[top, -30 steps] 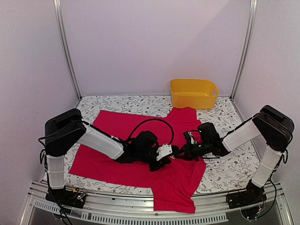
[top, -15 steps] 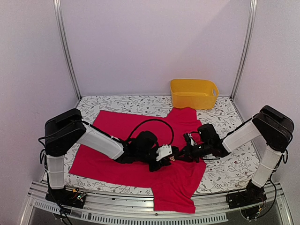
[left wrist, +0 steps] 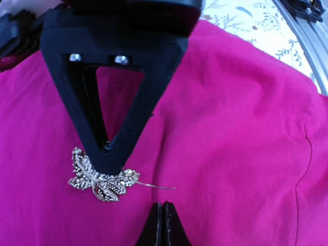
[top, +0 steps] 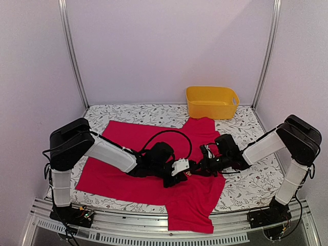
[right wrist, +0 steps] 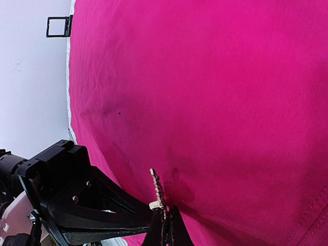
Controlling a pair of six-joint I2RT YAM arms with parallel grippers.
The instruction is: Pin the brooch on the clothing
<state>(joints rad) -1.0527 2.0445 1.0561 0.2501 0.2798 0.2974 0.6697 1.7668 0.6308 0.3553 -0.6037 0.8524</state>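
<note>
— Two grippers are meeting low over the red-pink T-shirt. What is the right gripper doing?

— Its jaws are pressing together on the lower edge of the brooch. In the right wrist view the brooch is standing edge-on above the fingertips. In the left wrist view the same silvery cluster is showing its broad face in front of the fabric, with its thin pin sticking out sideways. Whether the pin is touching the cloth, I cannot tell.

— And the left gripper?

— Its fingers are resting flat against each other, with only a seam showing between them. The tips are pointing at the fabric just beside the free end of the pin. Whether they are pinching any cloth, I cannot tell.

— Where is the work area sitting?

— The T-shirt is lying spread on the floral tablecloth, with one part hanging over the near edge. A yellow basket is standing at the far side, just beside the garment's far edge and well apart from both grippers.
</note>
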